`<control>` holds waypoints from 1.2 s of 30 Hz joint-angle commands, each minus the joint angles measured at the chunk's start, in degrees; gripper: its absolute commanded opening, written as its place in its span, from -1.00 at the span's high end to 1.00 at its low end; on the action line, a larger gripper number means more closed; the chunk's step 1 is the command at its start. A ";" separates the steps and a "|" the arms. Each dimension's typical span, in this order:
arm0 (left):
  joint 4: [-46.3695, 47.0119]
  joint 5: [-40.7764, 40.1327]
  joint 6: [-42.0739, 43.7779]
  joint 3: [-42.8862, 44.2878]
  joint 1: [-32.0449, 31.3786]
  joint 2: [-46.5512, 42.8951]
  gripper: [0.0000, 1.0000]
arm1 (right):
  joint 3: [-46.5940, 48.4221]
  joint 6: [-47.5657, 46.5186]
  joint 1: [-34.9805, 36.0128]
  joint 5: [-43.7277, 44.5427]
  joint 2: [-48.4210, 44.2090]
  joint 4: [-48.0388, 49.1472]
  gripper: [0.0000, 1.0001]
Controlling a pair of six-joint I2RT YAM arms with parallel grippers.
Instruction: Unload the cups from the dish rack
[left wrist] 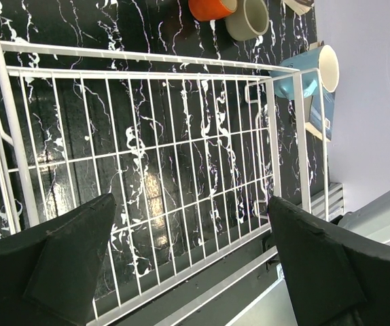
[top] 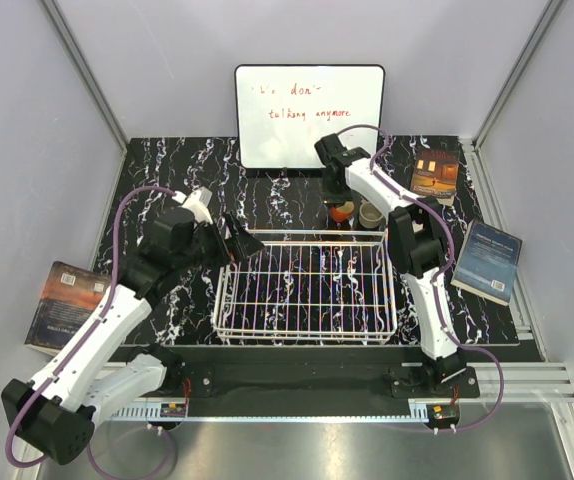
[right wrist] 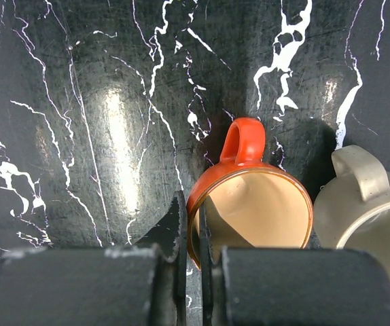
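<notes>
The right tool (right wrist: 191,219) is pressed together on the rim of the red cup (right wrist: 249,204), one finger outside the wall and one just inside the mouth, at the side of the cup about a quarter turn from its handle. The cup is on the table (top: 177,170) behind the far rim of the dish rack (top: 305,333), between the rack and the whiteboard (top: 309,112). It looks set down or very nearly so, though whether its base actually touches cannot be told. It stands upright with its long axis vertical and its mouth up. Its handle points roughly toward the far side of the table. The grey cup (right wrist: 365,210) stands just beside it on the right, also upright, so the pinched side is the one facing away from its neighbour, with bare table there. That is what the coming move turns on: the outer finger has room to spread left, and the tool probably needs to rise straight up along the cup's axis so the inner finger clears the rim without tipping it into the grey cup. The left tool (left wrist: 191,204) hangs spread wide and holding nothing over the rack's left end, well apart from these cups. No cup shows in the part of the rack that can be seen, and a blue mug (left wrist: 302,71) sits just outside its far right corner.
</notes>
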 commanded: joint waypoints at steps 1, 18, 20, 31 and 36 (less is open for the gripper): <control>0.96 -0.33 0.36 -1.33 0.16 -1.05 -0.98 | -0.75 -0.09 1.80 -2.00 1.86 0.26 1.00; 0.96 -1.48 0.71 -1.69 0.16 -2.81 -0.98 | 1.44 1.67 3.29 0.72 -8.77 1.66 -0.24; 0.70 -2.26 1.06 -1.25 0.07 -2.81 -0.98 | 2.32 1.67 3.55 1.07 -11.57 1.58 -0.46; -6.50 -10.35 5.98 1.39 -0.10 1.14 -0.98 | -21.43 0.87 8.65 6.17 -41.88 5.70 -0.99; -9.23 -15.53 8.36 3.32 -1.16 3.95 -0.98 | -35.10 1.84 9.79 9.16 -57.88 8.08 -0.99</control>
